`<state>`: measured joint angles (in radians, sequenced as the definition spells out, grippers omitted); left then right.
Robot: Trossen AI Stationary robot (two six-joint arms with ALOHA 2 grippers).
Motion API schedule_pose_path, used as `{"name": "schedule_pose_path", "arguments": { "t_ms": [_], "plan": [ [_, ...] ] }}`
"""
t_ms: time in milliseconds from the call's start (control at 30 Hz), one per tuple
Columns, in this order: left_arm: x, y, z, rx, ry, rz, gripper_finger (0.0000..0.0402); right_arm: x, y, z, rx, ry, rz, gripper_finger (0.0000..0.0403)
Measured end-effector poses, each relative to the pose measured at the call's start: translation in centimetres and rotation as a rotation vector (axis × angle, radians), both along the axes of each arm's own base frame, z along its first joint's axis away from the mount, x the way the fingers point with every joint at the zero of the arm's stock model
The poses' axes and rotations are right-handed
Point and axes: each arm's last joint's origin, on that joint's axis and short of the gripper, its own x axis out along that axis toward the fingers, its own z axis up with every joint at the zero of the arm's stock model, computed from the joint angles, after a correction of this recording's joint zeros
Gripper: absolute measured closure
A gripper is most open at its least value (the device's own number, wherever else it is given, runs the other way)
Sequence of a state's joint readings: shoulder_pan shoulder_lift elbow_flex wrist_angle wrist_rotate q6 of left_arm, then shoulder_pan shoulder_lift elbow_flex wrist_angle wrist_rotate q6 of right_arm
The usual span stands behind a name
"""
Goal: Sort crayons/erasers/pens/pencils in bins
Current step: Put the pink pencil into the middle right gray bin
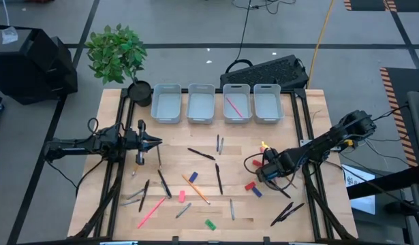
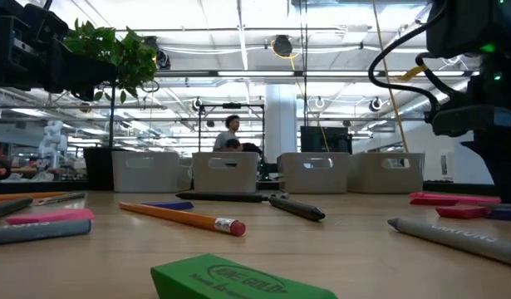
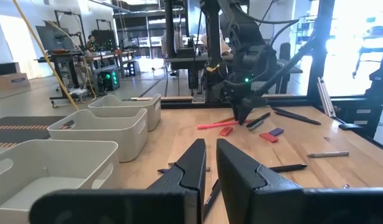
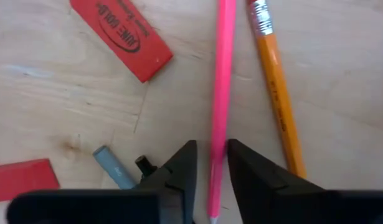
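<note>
The right tool (image 4: 210, 168) is low over the tabletop (image 1: 264, 211) with its fingers nearly closed around a pink stick (image 4: 220, 106), apparently picking it up for sorting, with a pencil (image 4: 275, 93) just beside it and a red eraser (image 4: 121, 37) near. The left tool (image 1: 154, 142) waits clenched and empty at the left, its tip toward the middle. Four bins (image 1: 167, 103) line the far edge of the wooden tabletop, one already holding a pink stick, while pens, pencils and erasers lie scattered; behind is an open lab with a person (image 2: 231, 133) seated.
</note>
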<state>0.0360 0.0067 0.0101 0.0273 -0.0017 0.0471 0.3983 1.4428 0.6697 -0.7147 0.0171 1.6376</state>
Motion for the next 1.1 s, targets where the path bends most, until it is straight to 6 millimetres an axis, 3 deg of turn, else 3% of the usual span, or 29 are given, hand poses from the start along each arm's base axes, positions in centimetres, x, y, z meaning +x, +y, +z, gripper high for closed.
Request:
{"name": "schedule_pose_path", "arguments": {
  "t_ms": [267, 600, 867, 1100],
  "plan": [
    [0.0, 0.0, 0.0, 0.0, 0.0, 0.0, 0.0357, -0.2, -0.7, -0.1, 0.004, 0.05, 0.008, 0.0385],
    [0.0, 0.0, 0.0, 0.0, 0.0, 0.0, 0.0357, 0.3, -1.2, 0.6, 0.021, 0.033, 0.002, 0.0384],
    [0.0, 0.0, 0.0, 0.0, -0.001, 0.0, 0.0357, 1.2, -2.5, 3.7, 0.02, -0.089, -0.001, 0.0383],
    [0.0, 0.0, 0.0, 0.0, -0.001, 0.0, 0.0357, 3.6, -4.3, 8.5, -0.001, -0.267, 0.039, 0.0383]
  ]
}}
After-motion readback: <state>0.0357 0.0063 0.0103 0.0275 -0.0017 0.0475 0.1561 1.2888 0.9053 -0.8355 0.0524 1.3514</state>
